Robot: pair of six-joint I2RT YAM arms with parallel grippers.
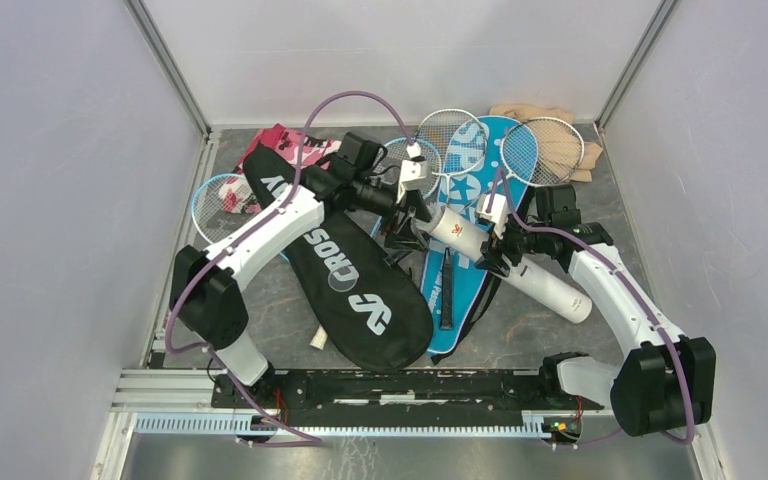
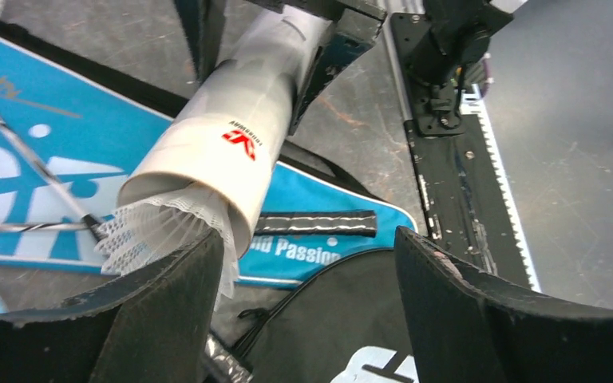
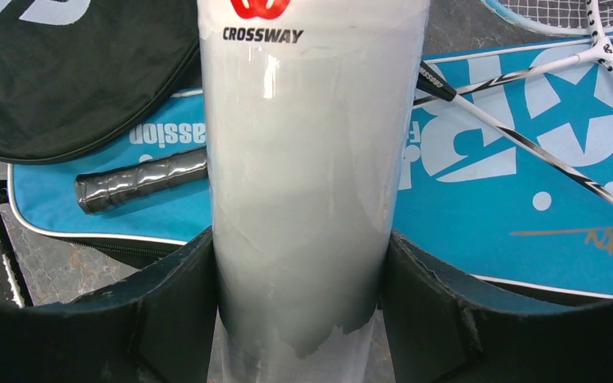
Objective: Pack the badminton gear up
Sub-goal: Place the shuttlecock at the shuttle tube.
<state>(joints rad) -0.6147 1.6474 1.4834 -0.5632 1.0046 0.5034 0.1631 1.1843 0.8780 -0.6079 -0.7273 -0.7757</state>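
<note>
grips the long white tube (image 3: 303, 199) with the right claw (image 3: 299, 247), one finger pressed on each side of its body. holds it tilted above the desk (image 1: 270, 310), the open mouth turned toward the left claw (image 2: 305, 239). just in front of the left claw, half out of that mouth: a white feather shuttlecock (image 2: 160, 227), very close to one finger; cannot tell if touching. nothing held in the left claw, fingers wide apart, only covers seen between them.

under the right claw, flat on the desk: the blue "sport" cover (image 3: 495, 159). on this cover, at the left of the fingers in the right wrist view: a dark racket grip (image 3: 140, 179); at the right of the fingers: a thin racket shaft (image 3: 527, 144) crossing the print.

below the left claw and reaching toward the arm bases: the black "crossway" cover (image 1: 350, 280), touching the edge of the blue one.

beyond both claws, toward the back wall: several racket heads (image 1: 450, 135), some lying over the far end of the blue cover. beyond the left claw, at the far left: a pink-and-white cloth (image 1: 285, 145). far beyond the right claw, in the back corner: a beige cloth (image 1: 550, 115), partly behind the strings of one racket head.
</note>
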